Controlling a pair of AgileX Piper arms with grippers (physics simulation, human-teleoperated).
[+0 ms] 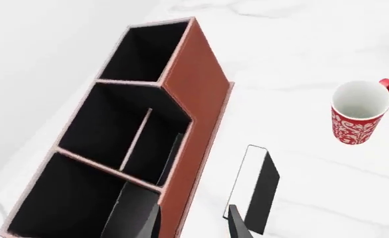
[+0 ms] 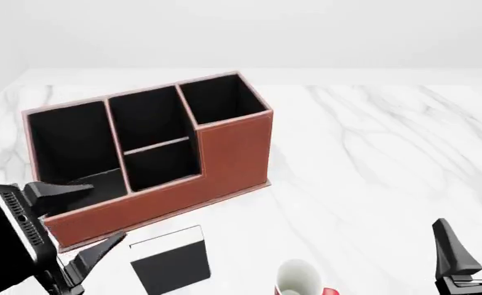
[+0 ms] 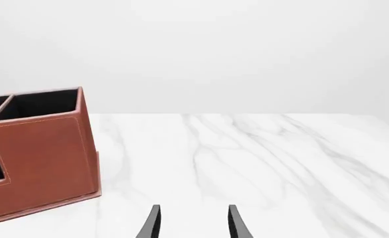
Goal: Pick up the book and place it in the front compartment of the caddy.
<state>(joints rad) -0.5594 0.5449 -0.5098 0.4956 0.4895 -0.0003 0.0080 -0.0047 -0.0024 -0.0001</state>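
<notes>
The book (image 2: pixel 171 263), thin and black with a white page edge, stands upright on the table just in front of the caddy (image 2: pixel 224 153). The caddy is reddish-brown with black lining; its low front compartment (image 2: pixel 160 165) sits in the middle. My left gripper (image 2: pixel 107 210) is open and holds nothing. It hangs over the caddy's front wall at the left end, one finger above the large left compartment and the other on the table side near the book (image 1: pixel 259 191). My right gripper (image 2: pixel 471 238) stands open at the near right, far from both.
A white-and-red patterned mug (image 2: pixel 299 279) stands upright to the right of the book, at the near edge. In the left wrist view the mug (image 1: pixel 360 113) is beyond the book. White marble table (image 2: pixel 372 153) stretches right of the caddy.
</notes>
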